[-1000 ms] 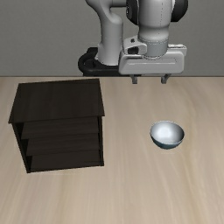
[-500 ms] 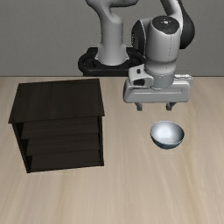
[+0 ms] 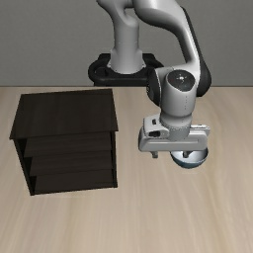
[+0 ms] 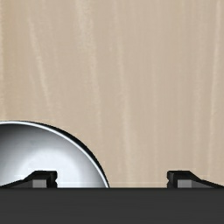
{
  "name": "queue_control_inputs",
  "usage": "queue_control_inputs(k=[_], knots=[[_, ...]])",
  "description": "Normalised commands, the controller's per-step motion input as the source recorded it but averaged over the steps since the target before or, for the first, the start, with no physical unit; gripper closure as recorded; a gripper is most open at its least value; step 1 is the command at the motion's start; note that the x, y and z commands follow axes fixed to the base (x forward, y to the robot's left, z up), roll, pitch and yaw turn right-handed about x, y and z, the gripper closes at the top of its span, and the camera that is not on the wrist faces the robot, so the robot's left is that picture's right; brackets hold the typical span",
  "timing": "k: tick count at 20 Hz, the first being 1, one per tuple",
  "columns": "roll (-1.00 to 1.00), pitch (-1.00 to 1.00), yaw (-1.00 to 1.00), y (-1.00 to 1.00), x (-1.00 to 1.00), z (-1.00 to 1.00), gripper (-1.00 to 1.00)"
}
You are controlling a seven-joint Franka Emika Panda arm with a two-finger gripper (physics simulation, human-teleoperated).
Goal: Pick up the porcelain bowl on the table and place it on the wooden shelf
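Two fingers (image 4: 39, 179) spread wide on the gripper (image 4: 114, 179), holding nothing. Just above the bowl (image 4: 44, 153) on the table (image 3: 212, 222), beside the shelf (image 3: 67, 114). Bowl off to one side: rim between fingers, one over the hollow, one outside.
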Motion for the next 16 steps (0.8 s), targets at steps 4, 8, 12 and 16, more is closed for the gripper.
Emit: queue_control_inputs(k=[4,8,12,16], knots=[[0.0,0.0,0.0,0.0,0.0,0.0,1.0],[0.0,0.0,0.0,0.0,0.0,0.0,1.0],[0.0,0.0,0.0,0.0,0.0,0.75,1.0],[0.0,0.0,0.0,0.0,0.0,1.0,1.0]])
